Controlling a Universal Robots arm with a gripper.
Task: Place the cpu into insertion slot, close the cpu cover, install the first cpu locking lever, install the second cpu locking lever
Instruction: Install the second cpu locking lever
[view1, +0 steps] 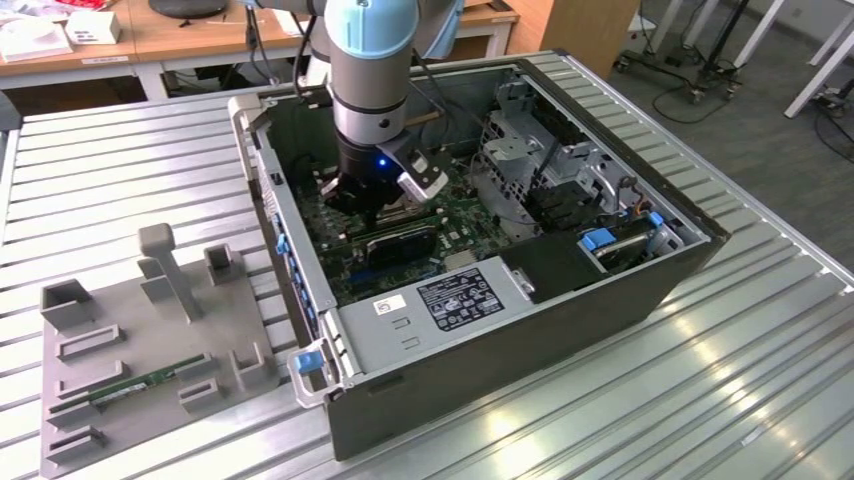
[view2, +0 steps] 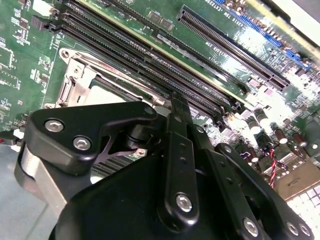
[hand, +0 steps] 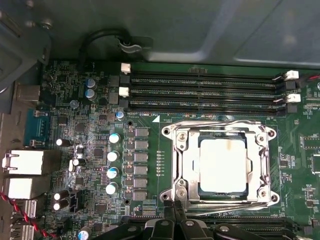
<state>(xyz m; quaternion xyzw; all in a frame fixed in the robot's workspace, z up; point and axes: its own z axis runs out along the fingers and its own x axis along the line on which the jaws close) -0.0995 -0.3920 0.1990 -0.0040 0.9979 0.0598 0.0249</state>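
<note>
I'm down inside the open PC case (view1: 534, 250), which lies on its side on the ribbed metal table (view1: 747, 380), centre of the exterior view. My gripper (view1: 380, 205) hangs low over the green motherboard (hand: 100, 150), just beside the socket. The cpu (hand: 223, 165) is seated in the insertion slot, silvery top up, right of centre in the first wrist view. The cpu cover (hand: 260, 165) lies flat around it, its frame edging the chip on all sides. The gripper's black linkage fills the lower half of the second wrist view, its narrow tip (view2: 179, 107) sitting at the socket's edge nearest the RAM slots (hand: 200, 92); the fingers look drawn together with nothing clamped between them. In the first wrist view the same tip (hand: 172, 212) touches or nearly touches the bottom edge of the cover frame; can't tell which. Can't tell the state of the locking levers. At lower left of the exterior view, a grey fixture tray (view1: 147, 340) holds a green RAM stick (view1: 140, 385), well apart from the case.
</note>
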